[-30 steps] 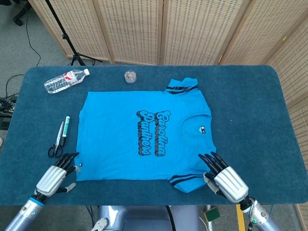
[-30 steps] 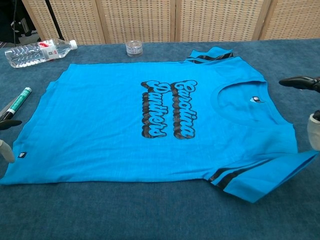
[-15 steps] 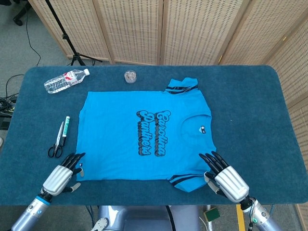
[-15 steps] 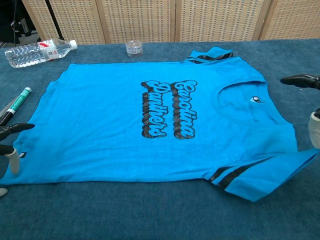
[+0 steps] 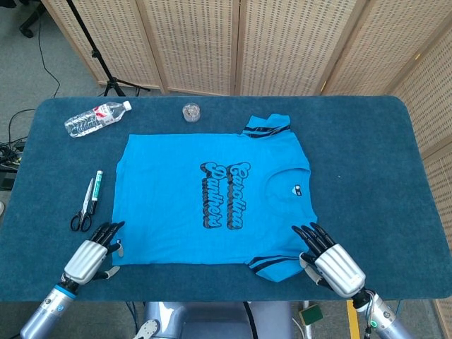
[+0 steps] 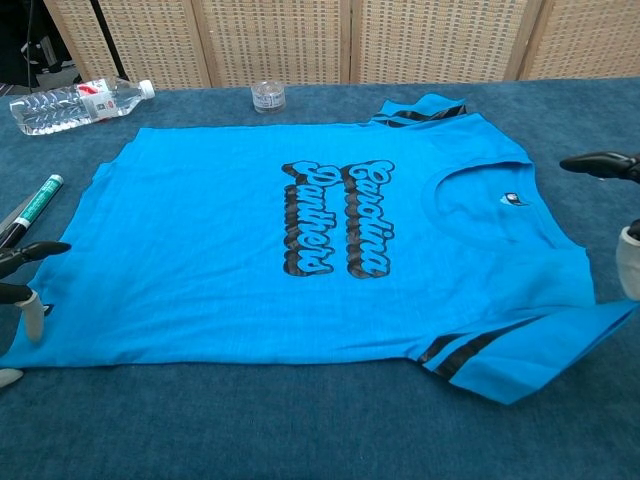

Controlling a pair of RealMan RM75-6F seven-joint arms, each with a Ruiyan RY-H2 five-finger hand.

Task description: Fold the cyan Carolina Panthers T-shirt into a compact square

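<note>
Head view first: my left hand (image 5: 90, 256) sits at the near left of the table (image 5: 367, 155), fingers spread apart and gripping nothing, its fingertips (image 5: 111, 229) right at the near left corner of the T-shirt (image 5: 212, 198). I cannot tell whether they touch the cloth. My right hand (image 5: 330, 263) is at the near edge on the right side, also splayed wide and empty, just beside the near sleeve (image 5: 272, 267) with its dark stripes. From the chest camera only dark fingertips show at each side of the frame, the left ones (image 6: 30, 252) by the shirt's hem corner, the right ones (image 6: 600, 163) apart from the collar side.

The shirt lies flat and unfolded across the middle of the table, print facing up, collar toward the right edge and hem toward the left. Its far sleeve (image 5: 267, 125) is creased up near the far edge.

Left of the shirt, near the left edge, lie scissors (image 5: 83, 212) and a marker (image 5: 97, 183), side by side. Beyond them, at the far left, a plastic water bottle (image 5: 95, 119) rests on its side. A small clear cup (image 5: 190, 111) stands just past the shirt's far edge
</note>
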